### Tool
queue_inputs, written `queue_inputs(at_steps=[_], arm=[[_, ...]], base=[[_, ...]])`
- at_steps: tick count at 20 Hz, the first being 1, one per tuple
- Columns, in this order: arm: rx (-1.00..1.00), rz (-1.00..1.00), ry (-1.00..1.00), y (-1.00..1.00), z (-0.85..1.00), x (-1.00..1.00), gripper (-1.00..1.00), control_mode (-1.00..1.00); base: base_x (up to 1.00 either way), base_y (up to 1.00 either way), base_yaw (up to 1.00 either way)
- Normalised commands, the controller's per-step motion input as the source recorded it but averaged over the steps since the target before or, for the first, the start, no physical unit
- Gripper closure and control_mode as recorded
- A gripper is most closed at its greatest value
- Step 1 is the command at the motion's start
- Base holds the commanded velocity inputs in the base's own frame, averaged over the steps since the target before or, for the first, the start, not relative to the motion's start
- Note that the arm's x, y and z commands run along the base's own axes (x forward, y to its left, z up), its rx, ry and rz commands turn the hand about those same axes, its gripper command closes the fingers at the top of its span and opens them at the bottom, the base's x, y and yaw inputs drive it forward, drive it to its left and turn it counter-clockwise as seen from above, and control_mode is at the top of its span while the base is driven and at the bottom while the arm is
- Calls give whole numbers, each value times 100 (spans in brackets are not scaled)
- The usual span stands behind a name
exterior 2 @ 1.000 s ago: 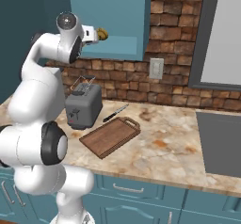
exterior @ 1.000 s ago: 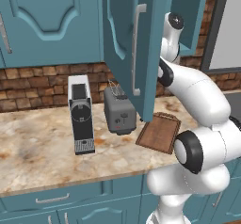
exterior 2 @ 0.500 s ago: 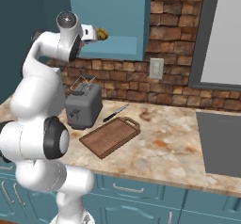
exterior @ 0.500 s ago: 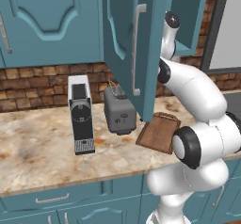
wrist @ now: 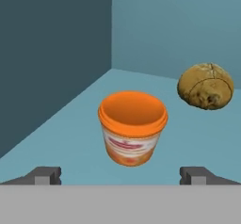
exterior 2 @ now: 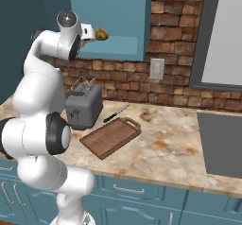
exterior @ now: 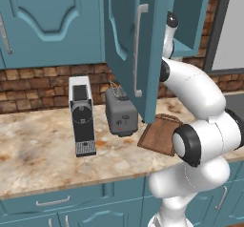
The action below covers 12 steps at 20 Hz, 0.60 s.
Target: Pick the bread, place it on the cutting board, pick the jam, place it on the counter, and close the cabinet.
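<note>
**Claw spread wide in front of the jam inside the open cabinet**

Nearest to you in the hand view, the claw has its two dark tips set wide apart and nothing between them. Just beyond them you see one jam, an orange jar with a printed label, upright on the teal shelf floor. Further in and to its right sits one bread, a tan cracked bun, clear of the jar.

In the right base view, the bun shows toward the back of the shelf just past the hand; the jar there is hard to make out behind the wrist.

Below, on the bench, you have one cutting board, lying flat with nothing on it. One knife lies just behind it and one grey toaster stands beside it. In the left base view, one coffee machine stands left of the toaster, and the board is partly covered by the arm.

The cabinet door stands swung open and hides the claw from that side.
</note>
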Motion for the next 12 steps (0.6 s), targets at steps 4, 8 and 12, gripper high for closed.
queue_inputs(at_steps=[4,8,12], arm=[[0,3,0,7,0,9,-100,-100],[0,1,0,0,0,9,-100,-100],[0,0,0,0,0,15,-100,-100]], base=[[0,0,0],[0,0,0],[0,0,0]])
